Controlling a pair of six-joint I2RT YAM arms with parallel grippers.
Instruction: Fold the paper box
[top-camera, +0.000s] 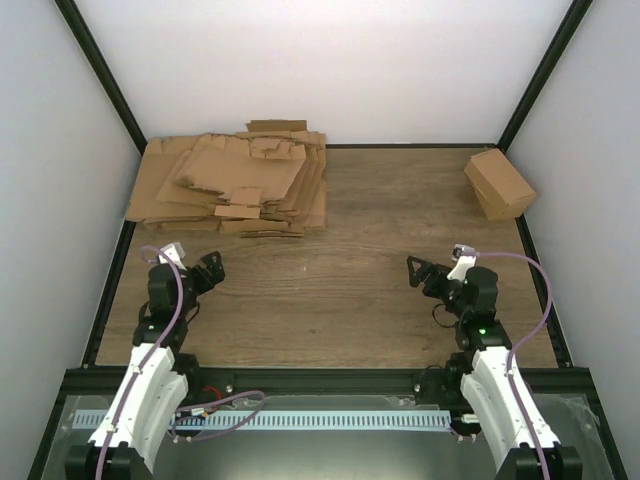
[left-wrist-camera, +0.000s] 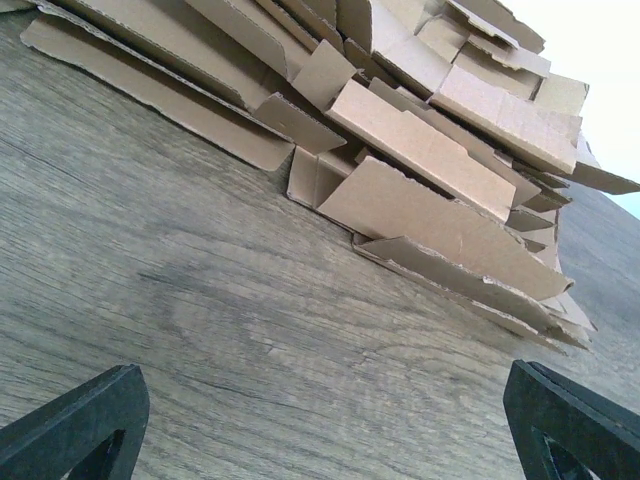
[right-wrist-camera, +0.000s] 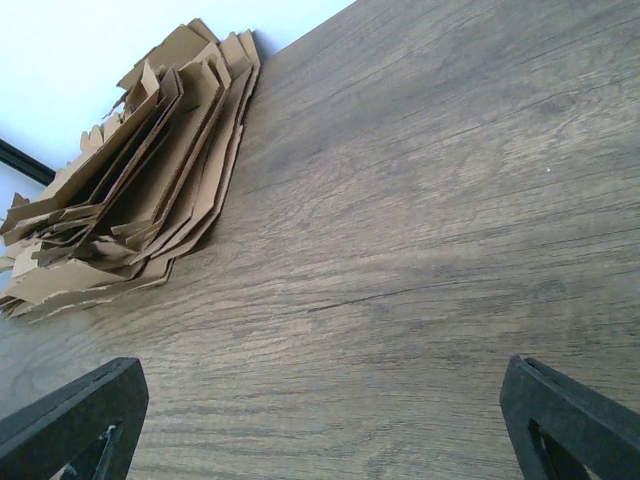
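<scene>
I see no single paper box sheet lying apart; if it is here, it is among the pile of flat brown die-cut sheets (top-camera: 235, 185) at the table's back left. The pile also shows in the left wrist view (left-wrist-camera: 420, 140) and in the right wrist view (right-wrist-camera: 140, 210). My left gripper (top-camera: 207, 280) is open and empty over bare wood (left-wrist-camera: 322, 400), a short way in front of the pile. My right gripper (top-camera: 424, 288) is open and empty at the front right, over bare wood (right-wrist-camera: 322, 400).
A folded brown cardboard cuboid (top-camera: 498, 183) stands at the back right corner. The wooden table (top-camera: 360, 240) is framed by black rails, with white walls at the back and sides.
</scene>
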